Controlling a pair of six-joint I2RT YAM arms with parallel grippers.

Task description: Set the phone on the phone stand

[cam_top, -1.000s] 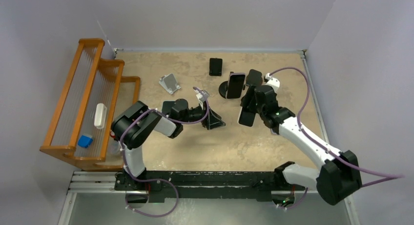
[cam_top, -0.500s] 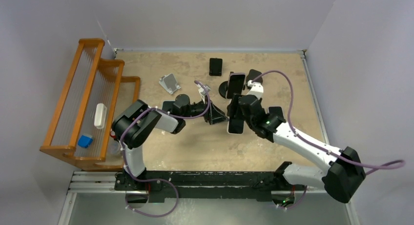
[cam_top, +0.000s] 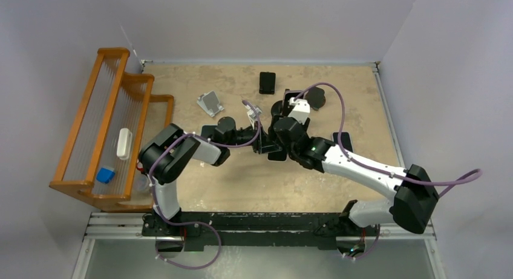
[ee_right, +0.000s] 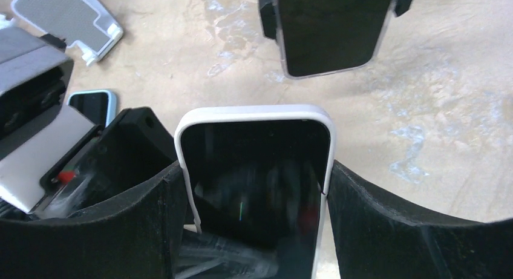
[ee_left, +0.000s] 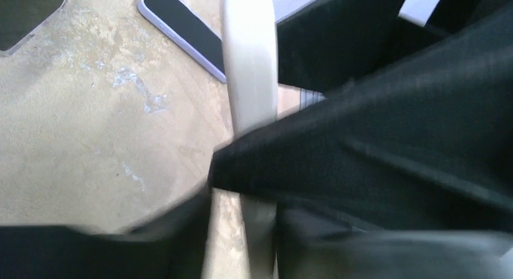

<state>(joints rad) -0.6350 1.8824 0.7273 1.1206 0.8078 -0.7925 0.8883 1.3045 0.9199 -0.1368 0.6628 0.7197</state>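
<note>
My right gripper [ee_right: 254, 170] is shut on the phone [ee_right: 254, 143], a black screen in a white case held upright by its long edges. In the top view the phone [cam_top: 277, 154] hangs right beside my left gripper's black fingers at mid-table. That gripper [ee_right: 136, 140] shows just left of the phone in the right wrist view. My left gripper [ee_left: 248, 221] has its jaws drawn narrow at the phone's edge and is closing on it. The view is blurred, and the phone's white edge [ee_left: 249, 55] stands between the fingers.
A second phone sits clamped in a round-based holder [ee_right: 330, 31] behind. A silver stand [cam_top: 210, 103], a black phone lying flat [cam_top: 267, 82] and a lilac-cased phone [ee_left: 181, 31] lie on the table. A wooden rack [cam_top: 84, 118] at the left holds white and blue items.
My right arm has swung left with the phone, from mid-right up to my left gripper. My left gripper's jaws have narrowed from wide open onto the phone.
</note>
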